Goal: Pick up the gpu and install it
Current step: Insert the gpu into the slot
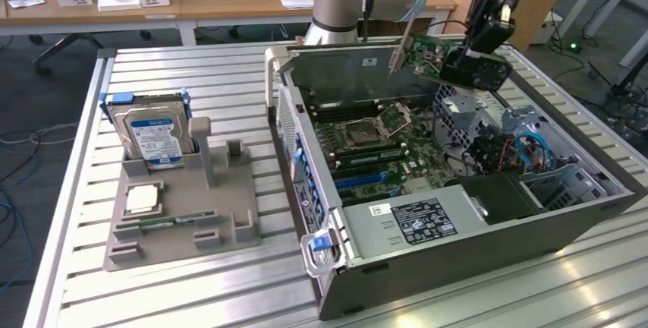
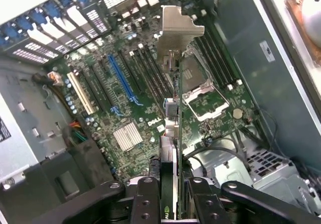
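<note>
Above the open case (image 1: 456, 260), the gripper (image 1: 451, 58) held the gpu (image 1: 426, 48) by one end, fingers (image 2: 146, 201) pinching its edge. Gripped far from its bracket (image 2: 178, 25), it could tilt, miss the slot (image 2: 123, 81) and scrape the motherboard (image 2: 145, 113). The arm leaned over the case's far side, wrist angled downward.

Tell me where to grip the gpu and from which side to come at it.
Grip the gpu across its two flat faces, at the end away from the bracket, as the gripper holds it now. The board is thin and flat, so the faces suit a pinch, and coming from that end leaves the bracket free above the motherboard.
</note>
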`<act>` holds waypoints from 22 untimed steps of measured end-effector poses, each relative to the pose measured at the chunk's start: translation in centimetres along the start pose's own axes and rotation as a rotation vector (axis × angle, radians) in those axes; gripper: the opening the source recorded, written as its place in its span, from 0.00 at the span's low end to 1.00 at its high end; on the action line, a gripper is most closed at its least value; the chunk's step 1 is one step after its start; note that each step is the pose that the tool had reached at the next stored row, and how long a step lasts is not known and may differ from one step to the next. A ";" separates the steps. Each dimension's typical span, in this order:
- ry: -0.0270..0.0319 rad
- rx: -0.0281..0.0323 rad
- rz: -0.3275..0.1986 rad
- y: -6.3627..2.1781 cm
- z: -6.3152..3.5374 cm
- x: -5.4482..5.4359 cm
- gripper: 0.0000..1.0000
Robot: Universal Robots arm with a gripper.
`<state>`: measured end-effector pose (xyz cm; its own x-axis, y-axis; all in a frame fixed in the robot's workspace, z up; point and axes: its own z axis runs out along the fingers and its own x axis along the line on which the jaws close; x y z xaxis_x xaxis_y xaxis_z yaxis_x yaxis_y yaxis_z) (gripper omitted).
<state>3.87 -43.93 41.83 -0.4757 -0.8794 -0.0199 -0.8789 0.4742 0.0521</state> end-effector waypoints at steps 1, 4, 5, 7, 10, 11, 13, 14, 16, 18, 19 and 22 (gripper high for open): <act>0.0009 -0.0003 -0.018 0.00 0.00 0.0 0.26; 0.0038 -0.0014 -0.073 0.00 0.01 0.0 0.26; 0.0048 -0.0018 -0.091 0.00 0.00 0.0 0.26; 0.0067 -0.0025 -0.127 0.00 0.01 0.0 0.26; 0.0095 -0.0035 -0.181 0.00 0.01 0.0 0.26; 0.0104 -0.0039 -0.199 0.00 0.01 0.0 0.26; 0.0124 -0.0046 -0.237 0.00 0.01 0.0 0.26; 0.0134 -0.0050 -0.255 0.00 0.01 0.0 0.26; 0.0152 -0.0057 -0.291 0.00 0.02 0.0 0.26; 0.0171 -0.0064 -0.327 0.00 0.02 0.0 0.26; 0.0180 -0.0068 -0.345 0.00 0.02 0.0 0.26; 0.0208 -0.0078 -0.398 0.00 0.03 0.0 0.26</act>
<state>3.87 -43.93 41.80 -0.0972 -0.9951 -0.0198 -0.9940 0.0960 0.0520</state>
